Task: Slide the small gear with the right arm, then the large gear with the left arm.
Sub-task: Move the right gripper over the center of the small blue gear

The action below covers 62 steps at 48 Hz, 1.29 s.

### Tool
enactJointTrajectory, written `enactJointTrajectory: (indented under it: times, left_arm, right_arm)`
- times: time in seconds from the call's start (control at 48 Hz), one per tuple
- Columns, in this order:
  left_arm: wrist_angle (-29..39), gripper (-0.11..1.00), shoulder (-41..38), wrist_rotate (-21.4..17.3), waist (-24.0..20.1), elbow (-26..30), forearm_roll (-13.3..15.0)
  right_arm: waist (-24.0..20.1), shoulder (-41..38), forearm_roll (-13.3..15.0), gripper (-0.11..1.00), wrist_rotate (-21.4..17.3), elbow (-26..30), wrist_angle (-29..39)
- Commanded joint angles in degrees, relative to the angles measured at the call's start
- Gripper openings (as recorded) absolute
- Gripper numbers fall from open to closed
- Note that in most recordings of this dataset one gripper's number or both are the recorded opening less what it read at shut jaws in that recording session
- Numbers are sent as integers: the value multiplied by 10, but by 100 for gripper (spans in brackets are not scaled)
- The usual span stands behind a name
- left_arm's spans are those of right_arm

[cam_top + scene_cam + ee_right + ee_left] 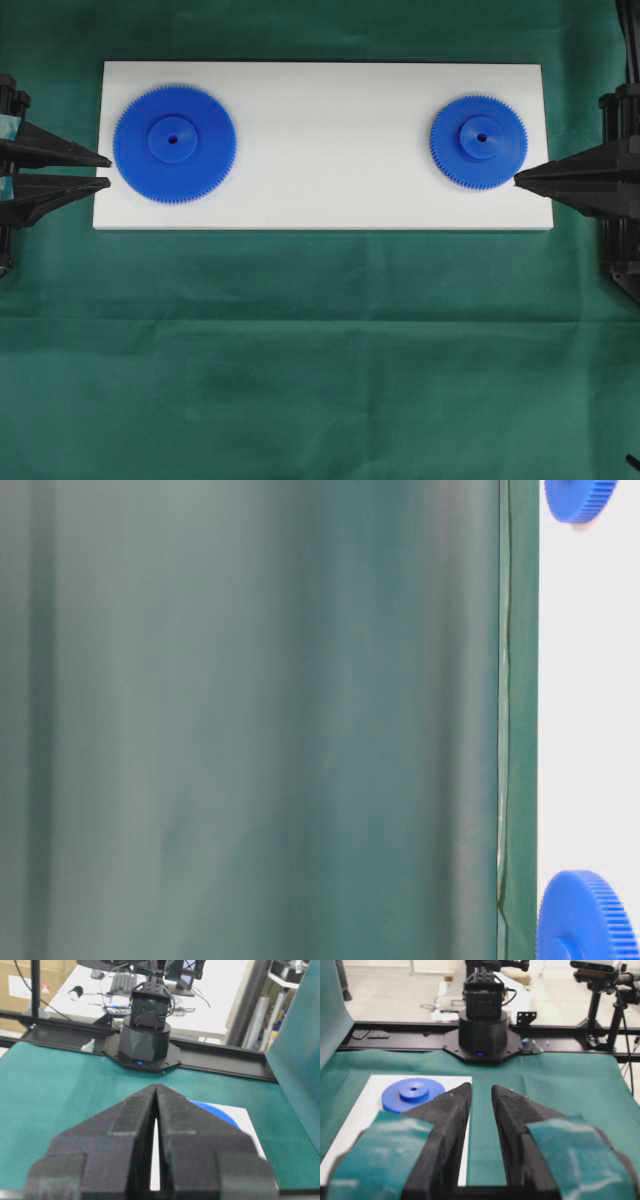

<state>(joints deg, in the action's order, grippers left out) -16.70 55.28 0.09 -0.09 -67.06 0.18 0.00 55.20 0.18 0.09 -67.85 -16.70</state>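
The large gear [174,144] lies flat on the left part of the white board [330,140], and the small gear [479,141] lies on the right part. My left gripper [108,171] is open at the board's left edge, its tips just short of the large gear's rim. My right gripper [516,180] is shut, its point at the small gear's near-right rim. In the left wrist view the open gripper [480,1087] has nothing between its fingers, and the small gear [413,1095] shows far across the board. Beside the shut right gripper [156,1085], a sliver of the large gear [215,1110] shows.
Green cloth [320,350] covers the table around the board, with wide room on its near side. Each arm's black base [482,1035] [145,1035] stands on a black rail beyond the cloth. A green backdrop [250,720] hangs behind the table.
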Motion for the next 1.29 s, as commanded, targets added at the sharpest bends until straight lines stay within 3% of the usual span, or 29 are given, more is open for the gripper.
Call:
enactJointTrajectory:
  times: [0.0, 0.187, 0.354, 0.583, 0.75, 1.146, 1.271]
  left_arm:
    - [-4, 24, -2, -4, -2, 1, 7]
    - [-4, -1, -3, -4, -10, -2, 8]
    - [-4, -1, -1, -4, -57, -4, 7]
    - [10, -1, 4, -4, -142, -6, 8]
    - [30, -1, 5, -3, -166, -6, 7]
    - [64, -1, -7, 0, -167, -3, 8]
    - [65, -1, -12, 0, -167, -1, 8]
  right_arm:
    - [4, -3, 2, 50, -2, 4, -4]
    - [8, 4, 1, 50, -2, -7, -6]
    - [50, 12, 2, 50, -2, -8, 4]
    - [177, 23, 1, 50, -15, -4, 55]
    - [241, 22, 2, 50, -30, -3, 98]
    - [253, -25, 1, 50, -31, 10, 236]
    - [255, -60, 2, 50, -40, 11, 252]
